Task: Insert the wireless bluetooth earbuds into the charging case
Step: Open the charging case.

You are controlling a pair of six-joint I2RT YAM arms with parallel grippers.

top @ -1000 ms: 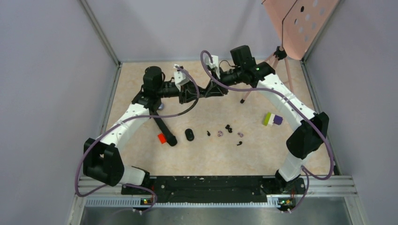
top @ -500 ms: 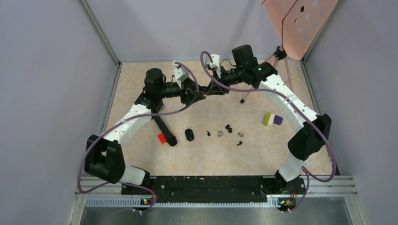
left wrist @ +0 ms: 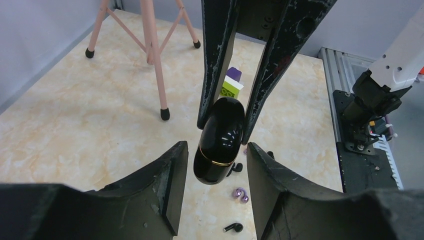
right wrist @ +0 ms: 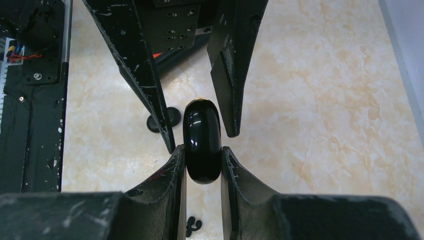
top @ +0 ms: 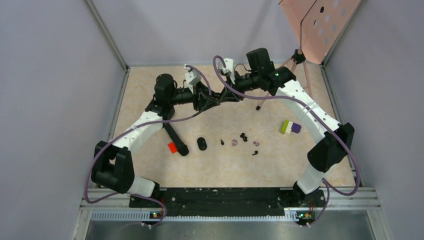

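Clamped between the pads of the right tool [right wrist: 201,151] - a glossy black charging case [right wrist: 202,131], lid closed along a thin gold seam, up in the air above the desk [top: 230,170]. Straddled as well by the left tool [left wrist: 216,146], jaws parted, a finger just beside the case on either side; hard to say whether touching. Down on the desk, nearer the bases: the wireless bluetooth earbuds [top: 234,143], black and pale purple, scattered loose in a short row. Just left of them, a second black oval case [top: 201,143]; further left, a long, thick black cylinder [top: 176,139] with a red piece. Off to the right - green and purple blocks [top: 290,127].
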